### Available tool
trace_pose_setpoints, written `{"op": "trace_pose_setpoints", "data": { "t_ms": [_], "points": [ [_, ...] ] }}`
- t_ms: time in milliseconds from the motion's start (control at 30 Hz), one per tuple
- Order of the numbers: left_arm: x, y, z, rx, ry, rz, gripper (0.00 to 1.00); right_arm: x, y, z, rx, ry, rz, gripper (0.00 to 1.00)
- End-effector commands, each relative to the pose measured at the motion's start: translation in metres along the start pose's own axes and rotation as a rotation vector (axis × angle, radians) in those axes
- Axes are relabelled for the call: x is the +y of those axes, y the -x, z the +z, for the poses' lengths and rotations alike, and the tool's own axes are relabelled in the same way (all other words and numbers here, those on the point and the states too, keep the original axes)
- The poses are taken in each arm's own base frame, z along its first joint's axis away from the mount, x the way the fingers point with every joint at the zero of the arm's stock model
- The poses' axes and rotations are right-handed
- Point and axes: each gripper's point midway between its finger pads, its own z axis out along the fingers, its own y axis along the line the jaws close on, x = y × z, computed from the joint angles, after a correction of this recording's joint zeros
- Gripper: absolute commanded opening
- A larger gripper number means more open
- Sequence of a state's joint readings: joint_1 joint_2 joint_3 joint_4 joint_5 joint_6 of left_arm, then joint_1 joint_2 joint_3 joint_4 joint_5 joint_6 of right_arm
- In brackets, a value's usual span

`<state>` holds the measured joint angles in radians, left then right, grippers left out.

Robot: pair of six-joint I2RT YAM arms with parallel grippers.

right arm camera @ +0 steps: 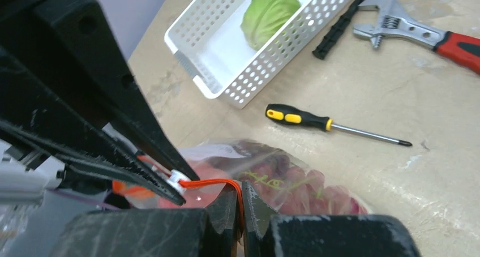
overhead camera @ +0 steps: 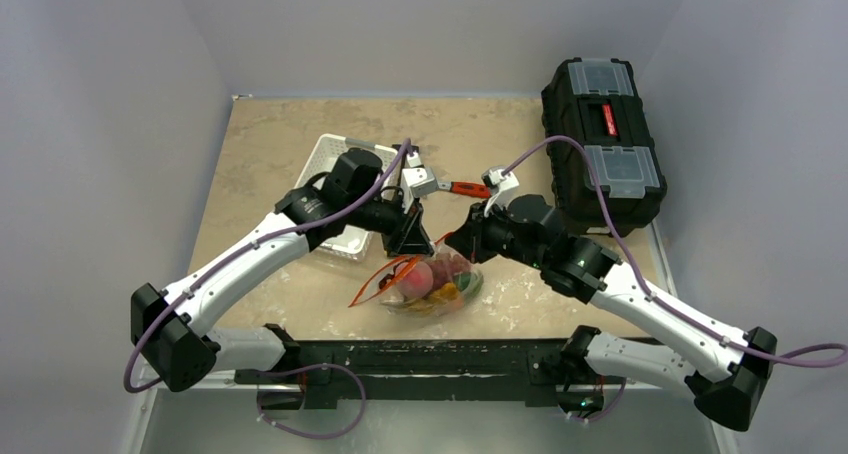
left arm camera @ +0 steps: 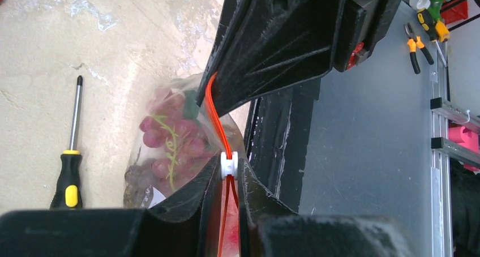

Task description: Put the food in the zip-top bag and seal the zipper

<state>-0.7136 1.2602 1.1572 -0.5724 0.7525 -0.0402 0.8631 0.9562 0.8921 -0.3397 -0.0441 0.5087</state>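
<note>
The clear zip-top bag (overhead camera: pixel 432 286) lies near the table's front edge, holding purple grapes (left arm camera: pixel 170 139), a pink peach (overhead camera: pixel 417 277) and other food. My left gripper (left arm camera: pixel 228 167) is shut on the white slider (right arm camera: pixel 176 180) of the red-orange zipper (left arm camera: pixel 211 107). A short way along the same strip, my right gripper (right arm camera: pixel 240 190) is shut on the zipper (right arm camera: pixel 210 183) itself. The two grippers (overhead camera: pixel 410 242) (overhead camera: pixel 456 246) face each other just above the bag's mouth. A green cabbage (right arm camera: pixel 269 13) lies in the white basket (right arm camera: pixel 210 82).
A black-and-yellow screwdriver (right arm camera: pixel 322 123) lies on the table beside the bag. A red-handled wrench (right arm camera: pixel 421 37) and a black rod (right arm camera: pixel 339 24) lie beyond it. A black toolbox (overhead camera: pixel 600 139) stands at the back right. The white basket (overhead camera: pixel 332 162) is behind the left arm.
</note>
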Motion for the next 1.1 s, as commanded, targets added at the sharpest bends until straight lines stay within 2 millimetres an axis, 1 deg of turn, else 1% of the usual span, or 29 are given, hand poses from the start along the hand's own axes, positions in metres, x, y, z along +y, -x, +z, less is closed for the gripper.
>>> {"op": "trace_pose_setpoints", "data": {
  "t_ms": [0, 167, 467, 567, 700, 800, 900, 1067],
  "points": [
    [-0.024, 0.008, -0.010, -0.005, -0.081, 0.015, 0.00, -0.051, 0.036, -0.005, -0.214, -0.270, 0.092, 0.00],
    [-0.023, 0.008, -0.011, -0.002, -0.075, 0.018, 0.00, -0.057, 0.036, -0.013, -0.241, -0.298, 0.105, 0.00],
    [-0.024, 0.007, -0.012, 0.001, -0.071, 0.023, 0.00, -0.079, 0.029, -0.032, -0.268, -0.402, 0.129, 0.00],
    [-0.023, 0.008, -0.013, 0.001, -0.066, 0.026, 0.00, -0.090, 0.025, -0.037, -0.268, -0.453, 0.150, 0.00],
    [-0.022, 0.007, -0.014, 0.003, -0.052, 0.031, 0.00, -0.110, 0.024, -0.048, -0.277, -0.549, 0.190, 0.00],
    [-0.020, 0.007, -0.015, 0.004, -0.040, 0.032, 0.00, -0.121, 0.028, -0.058, -0.294, -0.591, 0.215, 0.00],
    [-0.019, 0.006, -0.014, 0.006, -0.038, 0.031, 0.00, -0.123, 0.028, -0.063, -0.292, -0.604, 0.214, 0.00],
    [-0.018, 0.005, -0.013, 0.011, -0.034, 0.029, 0.00, -0.112, 0.032, -0.063, -0.292, -0.532, 0.169, 0.00]
  ]
}}
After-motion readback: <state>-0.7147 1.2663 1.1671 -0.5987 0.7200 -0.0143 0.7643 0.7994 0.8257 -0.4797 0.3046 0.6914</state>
